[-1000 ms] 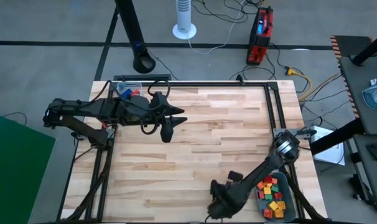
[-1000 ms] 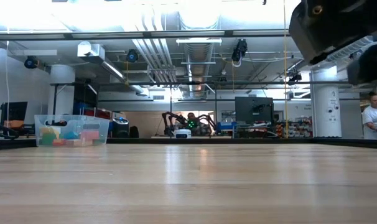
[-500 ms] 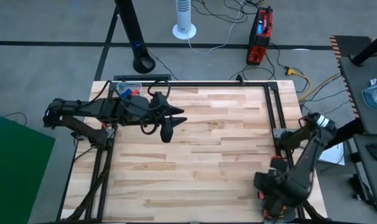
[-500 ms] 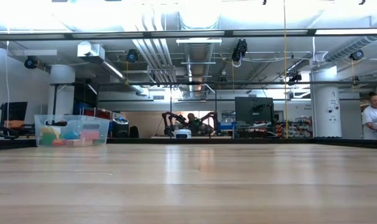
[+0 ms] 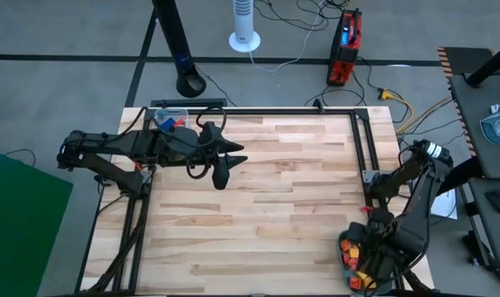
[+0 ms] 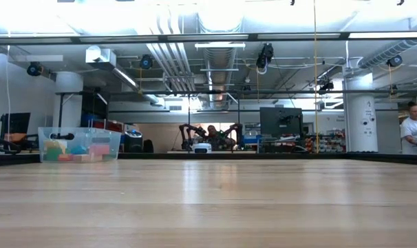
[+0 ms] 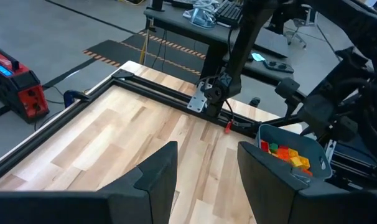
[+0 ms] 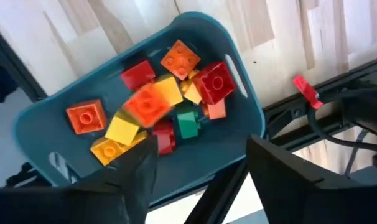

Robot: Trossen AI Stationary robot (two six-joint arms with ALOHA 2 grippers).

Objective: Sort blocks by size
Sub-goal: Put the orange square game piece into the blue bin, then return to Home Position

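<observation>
High view: right gripper (image 5: 367,272) hangs over the tray (image 5: 346,262) at the table's (image 5: 275,198) five o'clock corner.
Its fingers are spread, holding nothing, above the blocks (image 8: 157,106) piled inside; more blocks sit in the box (image 6: 79,145) at eleven o'clock, near the left gripper (image 5: 219,175), also spread and empty.

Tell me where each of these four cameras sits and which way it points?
High view: above, looking straight down on the table, both arms, the left pincer and the tray.
Low view: at tabletop height, looking level across into the room; clear box at far left, no arm shows.
Left wrist view: looks past its own open fingers across the table to the tray.
Right wrist view: looks down past its open fingers at the blocks.
Shared: both wrist views show the tray of blocks.
</observation>
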